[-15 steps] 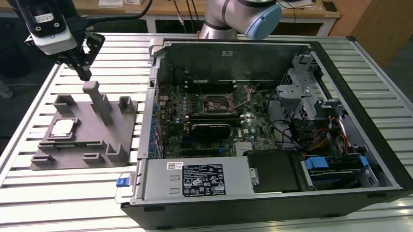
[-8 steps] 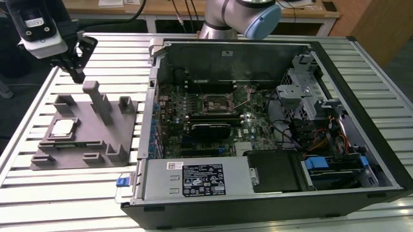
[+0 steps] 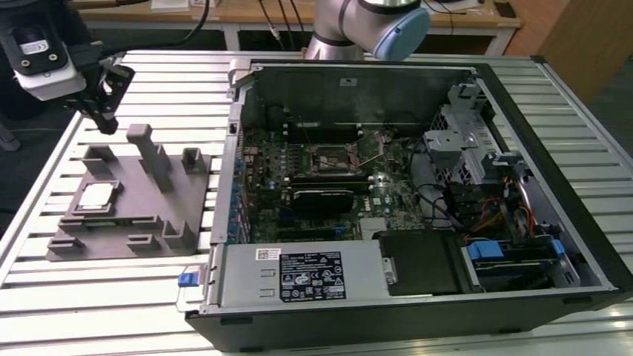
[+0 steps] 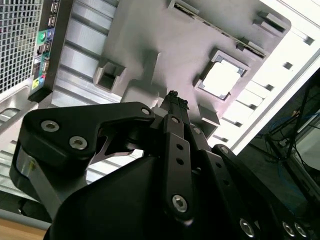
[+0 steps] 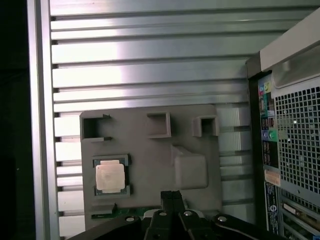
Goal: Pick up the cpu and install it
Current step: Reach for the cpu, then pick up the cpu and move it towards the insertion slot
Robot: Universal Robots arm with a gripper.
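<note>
The gripper (image 3: 107,124) hangs over the grey fixture (image 3: 148,222), its 2 fingers (image 4: 175,150) pressed together and gripping nothing. The cpu (image 3: 96,195) lies flat in a fixture recess, apart from the fingertips, beside the open computer case (image 3: 396,311).

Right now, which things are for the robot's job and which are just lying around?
For the job: the cpu, lying in the grey fixture; the gripper, shut and empty, by it; the socket inside the open computer case.
Just lying about: power supply, cables, slatted table.
</note>
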